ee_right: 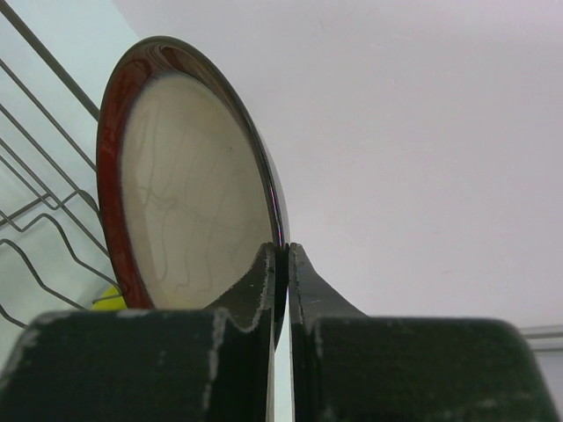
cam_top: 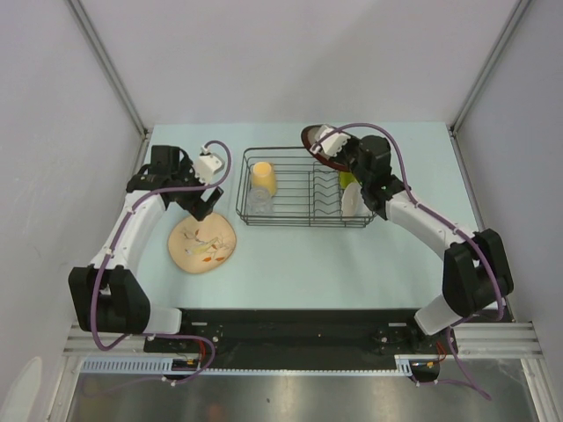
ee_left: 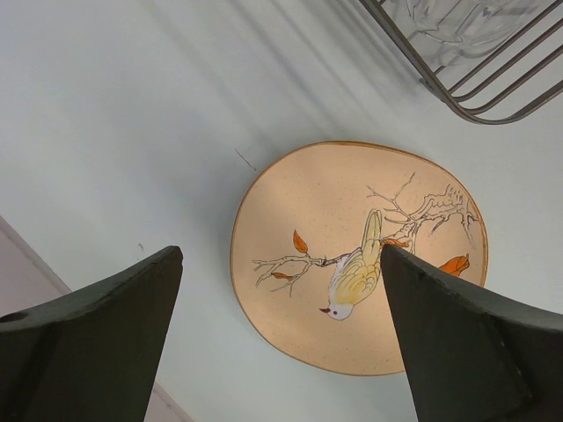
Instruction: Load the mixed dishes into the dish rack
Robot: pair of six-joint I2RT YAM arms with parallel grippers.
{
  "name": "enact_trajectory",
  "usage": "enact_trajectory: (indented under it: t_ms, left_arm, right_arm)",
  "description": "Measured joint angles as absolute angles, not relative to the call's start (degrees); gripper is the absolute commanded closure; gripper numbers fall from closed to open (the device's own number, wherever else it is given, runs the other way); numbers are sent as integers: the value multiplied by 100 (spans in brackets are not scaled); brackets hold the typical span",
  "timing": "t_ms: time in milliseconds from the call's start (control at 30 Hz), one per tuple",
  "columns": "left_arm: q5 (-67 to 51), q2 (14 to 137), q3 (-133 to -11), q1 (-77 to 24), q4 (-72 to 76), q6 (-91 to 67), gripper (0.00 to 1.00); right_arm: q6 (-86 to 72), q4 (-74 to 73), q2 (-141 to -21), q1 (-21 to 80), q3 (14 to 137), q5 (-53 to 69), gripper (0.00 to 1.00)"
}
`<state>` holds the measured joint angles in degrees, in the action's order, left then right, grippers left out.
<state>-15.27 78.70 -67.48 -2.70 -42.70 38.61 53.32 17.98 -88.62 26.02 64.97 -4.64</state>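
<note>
Tightly — right jaws pinch dish (ee_right: 185, 185) (left jaws agape).

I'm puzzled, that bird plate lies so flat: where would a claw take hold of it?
The bird plate lies flat, wider than the open left claw. So probably pinch its thin rim, top and underside, coming down tilted at its far edge, beneath that claw.

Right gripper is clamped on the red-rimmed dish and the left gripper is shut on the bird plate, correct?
Not quite. The left gripper is open, fingers apart above the bird plate, as the left wrist view shows. The right gripper is indeed clamped on the red-rimmed dish.
</note>
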Motion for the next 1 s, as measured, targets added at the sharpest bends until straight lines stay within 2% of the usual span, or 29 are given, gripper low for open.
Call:
enact_trajectory:
  t_ms: [533,800,1000]
  left_arm:
    - [-1669,7957,-6932,-329,-4388,3548,0]
    - [-1929,8772,-7649,-1125,-4392,2993,0]
    - [-2126,9113,-7856,-1205,-4359,2672,0]
  right_arm:
    - [6106,1791,-8617,2589,6257,134,100]
    - [6145,1551,-8468,2484,6257,499,100]
    - [6139,1459,-8392,2456,6224,598,100]
